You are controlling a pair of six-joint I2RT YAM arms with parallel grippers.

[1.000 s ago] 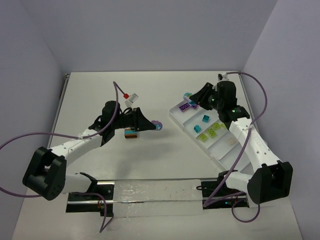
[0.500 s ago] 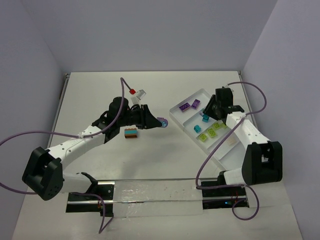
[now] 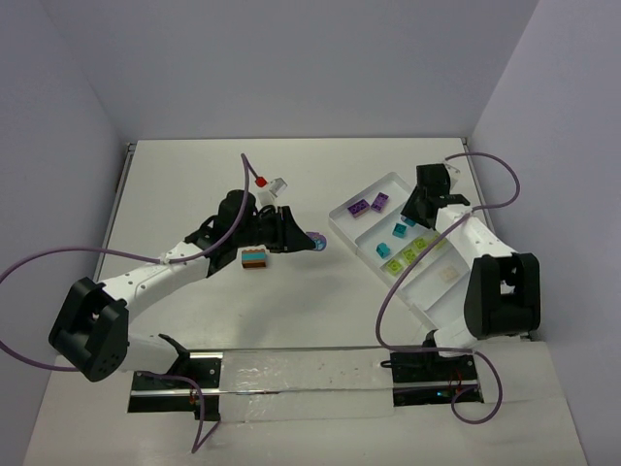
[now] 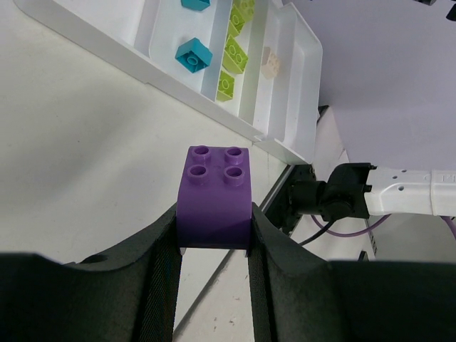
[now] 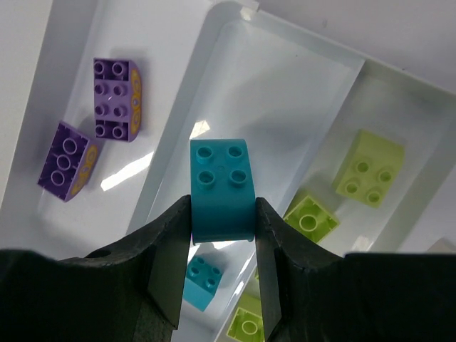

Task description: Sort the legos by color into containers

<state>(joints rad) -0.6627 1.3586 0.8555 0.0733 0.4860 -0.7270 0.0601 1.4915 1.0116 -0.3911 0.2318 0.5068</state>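
My left gripper (image 3: 307,240) is shut on a purple lego (image 4: 215,196) and holds it above the table, left of the white tray (image 3: 340,230). My right gripper (image 5: 222,214) is shut on a teal lego (image 5: 221,187), hanging over the tray's second compartment, where another teal brick (image 5: 202,282) lies. The end compartment holds two purple bricks (image 5: 116,97). Lime bricks (image 5: 369,169) fill the third compartment, and a cream brick (image 4: 269,63) lies further along. An orange-brown and teal clump (image 3: 254,257) rests on the table under the left arm.
The tray runs diagonally across the table's right side, close to the right wall. The right arm's base (image 4: 335,199) stands beyond the tray's near end. A metal rail (image 3: 291,371) runs along the near edge, and purple cables loop beside both arms.
My right gripper has pulled back from the tray's far purple end to above the teal compartment, still holding the teal lego. The left gripper has drifted slightly right with the purple lego.
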